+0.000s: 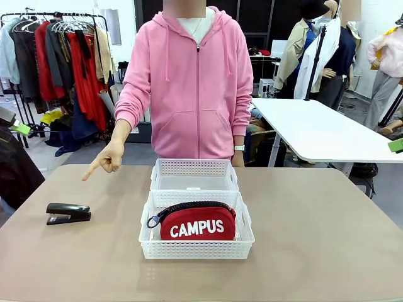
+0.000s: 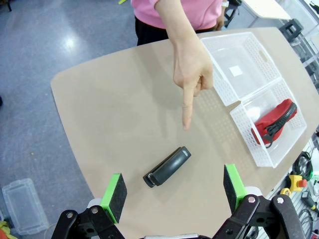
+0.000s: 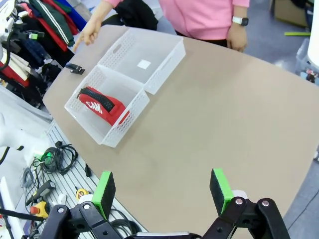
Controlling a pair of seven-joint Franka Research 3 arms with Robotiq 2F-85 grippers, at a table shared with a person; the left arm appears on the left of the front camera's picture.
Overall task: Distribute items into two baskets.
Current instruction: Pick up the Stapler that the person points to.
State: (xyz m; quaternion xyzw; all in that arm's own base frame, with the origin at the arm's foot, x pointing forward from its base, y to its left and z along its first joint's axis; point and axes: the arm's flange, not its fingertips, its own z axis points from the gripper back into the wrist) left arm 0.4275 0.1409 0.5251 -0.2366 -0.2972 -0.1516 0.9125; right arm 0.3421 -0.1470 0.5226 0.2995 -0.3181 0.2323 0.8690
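The red CAMPUS pouch lies in the near white basket. Behind it stands a second white basket with nothing in it. A black stapler rests on the table at the left. The person's hand points a finger down toward it. In the left wrist view my left gripper hangs open above the stapler, the pointing hand just beyond it. My right gripper is open over bare table, with the pouch and both baskets farther off.
The person in a pink hoodie stands at the far edge of the tan table. A white table stands behind at the right and a clothes rack at the left. Cables and tools lie below the table's near edge.
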